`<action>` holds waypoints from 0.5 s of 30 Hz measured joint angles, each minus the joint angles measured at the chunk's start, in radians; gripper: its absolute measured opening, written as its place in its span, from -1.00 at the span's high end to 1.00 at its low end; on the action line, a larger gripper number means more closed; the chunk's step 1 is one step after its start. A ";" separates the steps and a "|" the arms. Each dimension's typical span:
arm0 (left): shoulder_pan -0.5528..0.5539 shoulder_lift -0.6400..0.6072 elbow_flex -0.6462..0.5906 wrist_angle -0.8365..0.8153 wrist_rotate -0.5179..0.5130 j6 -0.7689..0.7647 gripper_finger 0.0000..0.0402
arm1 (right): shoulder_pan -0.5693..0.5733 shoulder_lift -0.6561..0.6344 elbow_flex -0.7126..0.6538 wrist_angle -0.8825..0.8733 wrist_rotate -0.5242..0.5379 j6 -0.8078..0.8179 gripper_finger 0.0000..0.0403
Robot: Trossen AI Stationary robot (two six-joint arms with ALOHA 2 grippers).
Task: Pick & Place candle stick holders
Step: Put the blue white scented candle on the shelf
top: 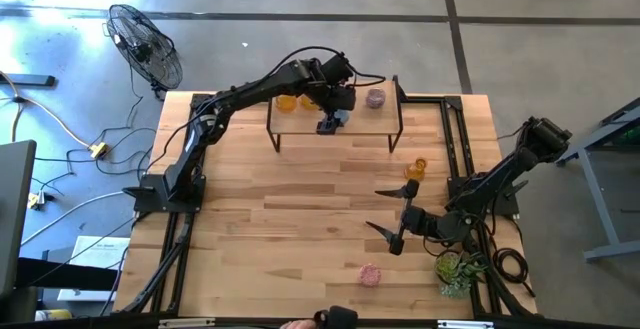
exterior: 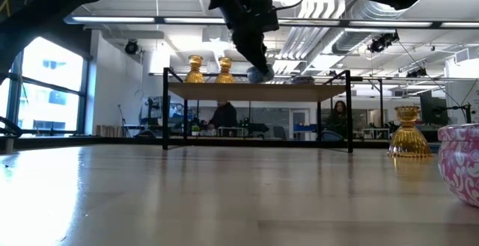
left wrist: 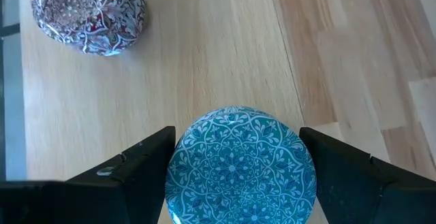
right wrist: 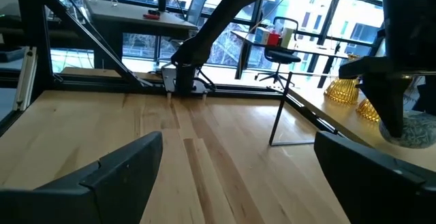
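My left gripper (top: 330, 122) reaches over the raised wooden shelf (top: 300, 129) at the far middle, shut on a pale blue patterned candle stick holder (left wrist: 238, 166). Two amber holders (top: 286, 102) (top: 306, 99) and a pink one (top: 375, 97) stand on the shelf top. Another amber holder (top: 417, 169) stands on the table to the right of the shelf. A second pink one (top: 371, 275) sits near the front edge. My right gripper (top: 393, 214) hangs open and level over the right part of the table, with nothing between its fingers. My left gripper pinches the blue holder between its two fingers (left wrist: 146, 159), one on each of two opposite sides (left wrist: 178, 164). The fingers come slanting down from above. The holder stays upright near the shelf's near edge, its base at shelf-top level (exterior: 260, 75). Whether it rests there, I cannot tell.
The shelf stands on thin black legs (top: 273, 139) with open room under it. A green potted plant (top: 456, 267) stands at the front right beside my right arm. Black frame rails (top: 452, 139) run along the table's right side. Bare wood lies at the centre and left.
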 joint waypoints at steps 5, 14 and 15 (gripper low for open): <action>0.001 0.000 0.000 0.001 0.003 -0.016 -0.45 | 0.000 0.000 0.000 0.000 0.000 0.000 -0.88; 0.002 0.000 0.000 0.008 -0.001 -0.067 -0.45 | 0.000 0.000 0.000 -0.024 0.000 0.035 -0.88; 0.002 0.000 0.000 0.008 -0.001 -0.067 -0.46 | 0.000 0.000 0.000 -0.025 0.000 0.036 -0.88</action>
